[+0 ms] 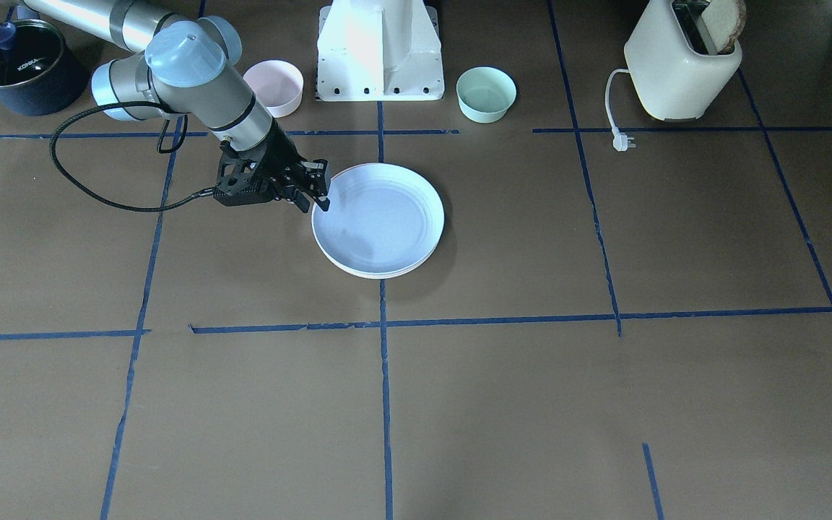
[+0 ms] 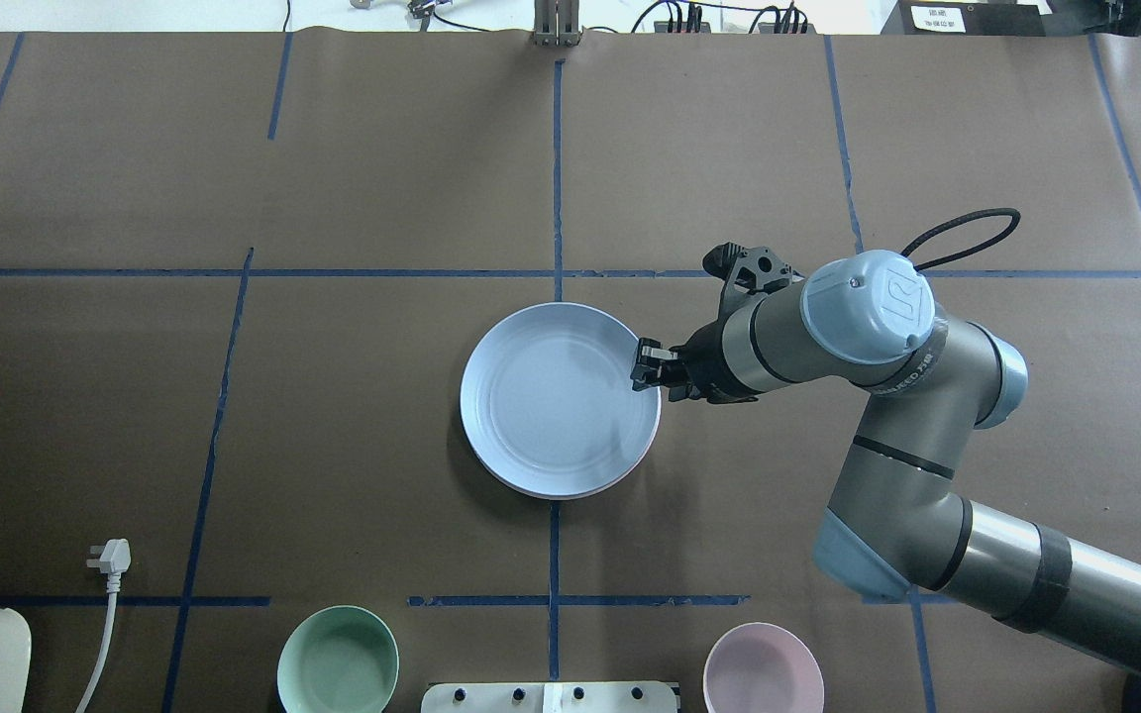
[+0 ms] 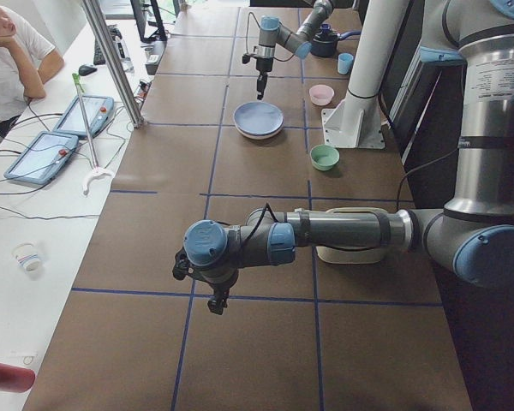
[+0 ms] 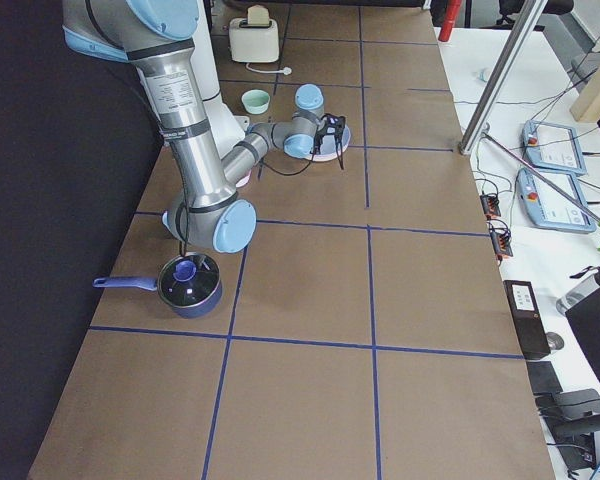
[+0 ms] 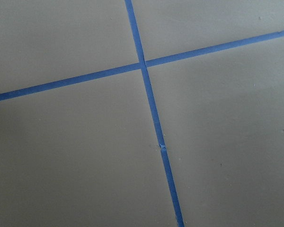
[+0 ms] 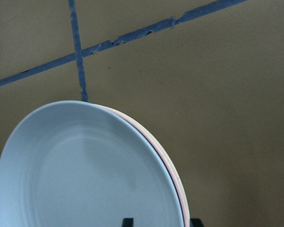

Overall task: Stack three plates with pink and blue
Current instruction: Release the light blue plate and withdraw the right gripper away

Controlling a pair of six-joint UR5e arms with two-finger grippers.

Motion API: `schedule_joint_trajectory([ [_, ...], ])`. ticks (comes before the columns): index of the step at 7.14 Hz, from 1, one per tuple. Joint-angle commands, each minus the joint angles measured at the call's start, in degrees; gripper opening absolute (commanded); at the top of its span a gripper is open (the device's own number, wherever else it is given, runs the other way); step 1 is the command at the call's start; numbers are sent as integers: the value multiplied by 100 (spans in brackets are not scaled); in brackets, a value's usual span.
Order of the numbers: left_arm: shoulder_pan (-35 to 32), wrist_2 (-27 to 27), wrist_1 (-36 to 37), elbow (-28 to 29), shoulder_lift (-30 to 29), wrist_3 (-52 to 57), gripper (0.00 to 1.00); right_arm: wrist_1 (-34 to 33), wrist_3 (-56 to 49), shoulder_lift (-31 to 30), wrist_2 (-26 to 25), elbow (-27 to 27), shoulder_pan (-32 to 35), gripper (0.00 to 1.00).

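Top blue plate [image 1: 380, 220]: pale blue. Pink plate [image 6: 179, 189] beneath: pastel pink rim. Tabletop [image 1: 531, 404]: brown, gridded with blue tape [image 1: 386, 404].

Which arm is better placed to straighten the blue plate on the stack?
Right. The right gripper straddles the rim of the blue plate; the left gripper hangs far from it.

We see a brown table [image 2: 333, 149] crossed by blue tape lines [image 2: 558, 168] under the right tool [image 2: 643, 368]; well past it, a white desk [image 3: 60, 223] carries two tablets [image 3: 41, 158] beside a slanting metal pole [image 3: 111, 60].
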Motion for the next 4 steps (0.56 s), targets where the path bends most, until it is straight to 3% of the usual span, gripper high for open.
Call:
schedule_joint_trajectory([
  [1, 0, 44, 0, -9, 0, -10, 100, -550, -366, 20, 681, 4, 738, 100],
  [3, 0, 132, 44, -26, -43, -150, 100, -1793, -2449, -50, 1666, -31, 2001, 100],
  [4, 0, 550, 131, -79, -105, -186, 100, -2636, -3957, -163, 1809, -40, 2600, 100],
])
